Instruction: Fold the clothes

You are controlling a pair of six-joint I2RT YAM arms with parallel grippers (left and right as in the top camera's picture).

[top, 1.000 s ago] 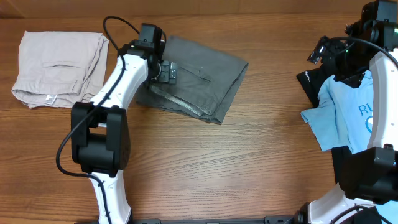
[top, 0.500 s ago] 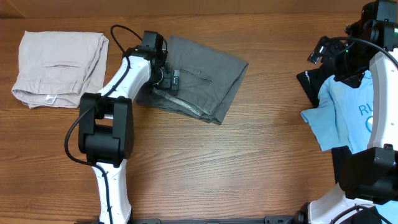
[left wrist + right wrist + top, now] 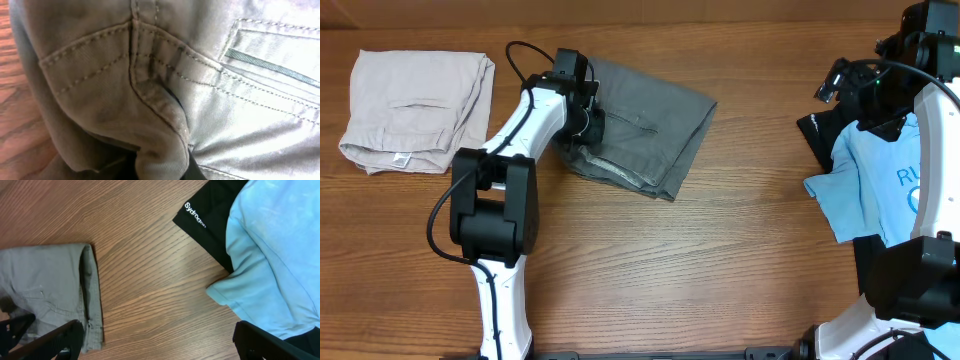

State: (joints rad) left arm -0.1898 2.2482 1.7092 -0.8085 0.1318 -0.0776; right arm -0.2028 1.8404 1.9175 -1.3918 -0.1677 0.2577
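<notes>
The grey shorts (image 3: pixel 650 130) lie folded on the wooden table, back centre-left. My left gripper (image 3: pixel 588 122) sits at their left edge, shut on a bunched fold of the cloth. In the left wrist view the grey shorts (image 3: pixel 200 75) fill the frame with seams and a slit pocket, and a ridge of fabric is pinched at the bottom centre. My right gripper (image 3: pixel 160 347) hangs open over bare wood at the far right, holding nothing. Its view has the grey shorts (image 3: pixel 45 290) at the left.
Pale beige shorts (image 3: pixel 415 105) lie folded at the back left. A light blue T-shirt (image 3: pixel 880 190) lies over a black garment (image 3: pixel 817 130) at the right edge, under the right arm. Bare wood spans the middle and front of the table.
My left gripper has shut on the shorts' left edge after standing open there. The arm has crept slightly right, and the cloth edge is bunched up. The right arm is still.
</notes>
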